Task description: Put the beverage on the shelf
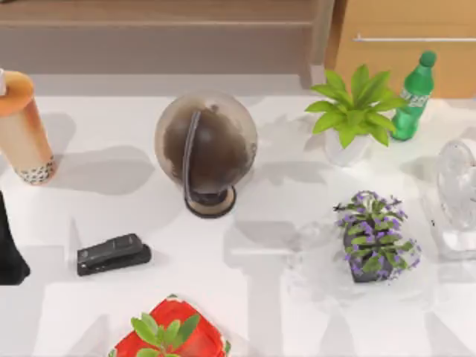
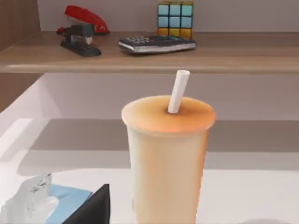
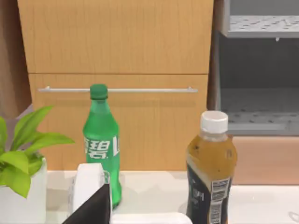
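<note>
The white bench (image 1: 245,297) is seen from above, with the brown shelf (image 1: 156,15) running along its far edge and a light-wood cabinet (image 1: 401,30) with a metal handle at the far right. On the shelf, in the left wrist view, a red stapler (image 2: 80,29), a calculator (image 2: 156,44) and a colour cube (image 2: 175,17) are laid side by side.

A dark globe (image 1: 206,149) is stood mid-bench. A leafy plant in a white pot (image 1: 355,111) is set far right, just beside a green bottle (image 1: 413,97); a purple-flowered plant in a dark pot (image 1: 374,236) is placed nearer, with a white fan (image 1: 457,193) at the right edge. A red pot holding a green sprout (image 1: 169,338) is cut by the near edge, and a black stapler (image 1: 113,254) lies to its left.

The beverage (image 1: 24,126) is stood upright at the bench's far left, below the shelf: a tapered cup of orange fading to cream, dark pearls at the base, an orange lid, a white straw (image 2: 178,91).

A dark part of the left arm (image 1: 9,253) is seen at the left edge, near the beverage. An amber bottle (image 3: 211,168) with a white cap is shown in the right wrist view. Whether either arm's jaws are open or closed cannot be told.
</note>
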### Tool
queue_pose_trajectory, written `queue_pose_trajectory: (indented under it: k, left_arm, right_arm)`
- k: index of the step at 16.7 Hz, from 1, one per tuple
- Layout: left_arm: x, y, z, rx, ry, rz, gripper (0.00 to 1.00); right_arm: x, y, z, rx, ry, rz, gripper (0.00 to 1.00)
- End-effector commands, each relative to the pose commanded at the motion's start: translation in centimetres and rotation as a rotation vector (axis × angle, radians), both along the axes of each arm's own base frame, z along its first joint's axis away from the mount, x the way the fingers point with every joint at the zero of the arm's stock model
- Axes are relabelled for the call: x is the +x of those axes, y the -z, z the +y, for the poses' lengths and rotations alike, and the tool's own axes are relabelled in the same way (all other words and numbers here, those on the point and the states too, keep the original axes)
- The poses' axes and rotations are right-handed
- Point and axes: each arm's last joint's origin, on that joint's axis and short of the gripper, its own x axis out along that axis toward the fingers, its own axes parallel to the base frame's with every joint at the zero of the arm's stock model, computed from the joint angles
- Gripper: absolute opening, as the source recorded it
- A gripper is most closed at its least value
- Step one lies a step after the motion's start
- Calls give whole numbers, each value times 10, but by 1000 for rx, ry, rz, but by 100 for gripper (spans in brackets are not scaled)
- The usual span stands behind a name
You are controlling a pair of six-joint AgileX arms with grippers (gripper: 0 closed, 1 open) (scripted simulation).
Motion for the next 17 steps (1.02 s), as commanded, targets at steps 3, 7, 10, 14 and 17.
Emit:
queue_pose_trajectory:
  k: [3, 7, 10, 14, 17]
  left_arm:
    - [1, -1, 0, 0, 1, -3, 100]
    - [9, -12, 1, 0, 9, -23, 100]
    - [25, -19, 3, 3, 13, -10, 100]
    - [58, -15, 8, 5, 16, 55, 100]
    - [84, 1, 12, 1, 20, 118, 100]
  right_arm:
    - [0, 0, 0, 0, 0, 0, 100]
    - [0, 0, 0, 0, 0, 0, 100]
    - [0, 0, 0, 0, 0, 0, 100]
    - [0, 0, 0, 0, 0, 0, 100]
    - [0, 0, 0, 0, 0, 0, 100]
